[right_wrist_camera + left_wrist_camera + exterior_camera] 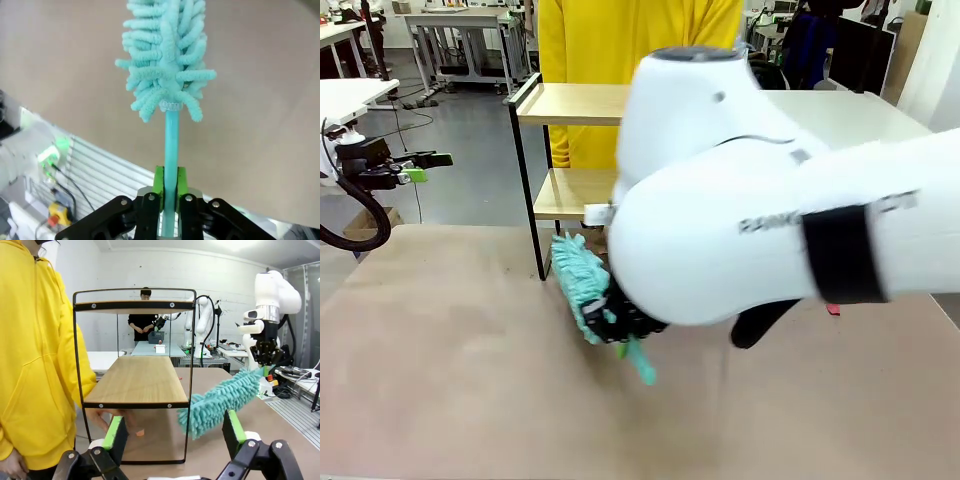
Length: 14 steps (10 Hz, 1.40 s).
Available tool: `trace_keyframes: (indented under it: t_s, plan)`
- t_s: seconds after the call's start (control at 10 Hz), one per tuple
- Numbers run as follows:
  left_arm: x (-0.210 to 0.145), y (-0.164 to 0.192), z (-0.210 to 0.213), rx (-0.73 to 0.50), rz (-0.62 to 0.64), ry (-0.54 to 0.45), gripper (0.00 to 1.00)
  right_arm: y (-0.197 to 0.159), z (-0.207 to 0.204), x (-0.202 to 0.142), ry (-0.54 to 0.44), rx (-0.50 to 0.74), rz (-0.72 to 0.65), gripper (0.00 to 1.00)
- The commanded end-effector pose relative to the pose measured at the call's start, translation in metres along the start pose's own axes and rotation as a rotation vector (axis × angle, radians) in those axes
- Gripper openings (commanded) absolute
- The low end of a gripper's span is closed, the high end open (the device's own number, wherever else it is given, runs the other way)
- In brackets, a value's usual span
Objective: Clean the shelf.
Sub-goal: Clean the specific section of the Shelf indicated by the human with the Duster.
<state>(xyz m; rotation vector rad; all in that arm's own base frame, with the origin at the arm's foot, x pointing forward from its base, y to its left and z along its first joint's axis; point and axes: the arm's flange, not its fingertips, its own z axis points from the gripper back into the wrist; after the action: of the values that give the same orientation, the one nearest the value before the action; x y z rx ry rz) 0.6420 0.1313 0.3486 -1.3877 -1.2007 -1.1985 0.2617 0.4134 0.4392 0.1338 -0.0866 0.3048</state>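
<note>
A two-tier shelf point(570, 103) is seen on the surface point(440, 330). A teal duster point(582, 280) is clamped by its handle in the right arm's closed jaws, its fluffy head pointed at the shelf's near leg. The left arm's jaws are spread wide and empty, farther from the shelf.

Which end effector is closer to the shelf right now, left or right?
Right. The right end effector, shut on the duster, sits just in front of the shelf, near its lower board. The left end effector hangs open, well off to its left side.
</note>
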Motion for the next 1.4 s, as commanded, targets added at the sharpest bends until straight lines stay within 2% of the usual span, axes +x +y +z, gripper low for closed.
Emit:
trace_keyframes:
  t_s: [0.0,0.3,0.6,0.9,1.3]
  plan:
    - [0.000,-0.003,-0.001,-0.006,-0.013,0.005,1.00,0.037,-0.023,0.024,-0.112,-0.025,-0.086,0.13]
    - [0.000,-0.003,-0.001,-0.006,-0.013,0.005,1.00,0.067,-0.056,0.049,-0.198,-0.047,-0.224,0.13]
    - [0.000,-0.003,-0.001,-0.006,-0.013,0.005,1.00,0.085,-0.071,0.074,-0.243,-0.049,-0.280,0.13]
    - [0.000,-0.003,-0.001,-0.006,-0.013,0.005,1.00,0.090,-0.082,0.115,-0.223,-0.005,-0.312,0.13]
    - [0.000,-0.003,-0.001,-0.006,-0.013,0.005,1.00,0.080,-0.103,0.151,-0.198,-0.057,-0.356,0.13]
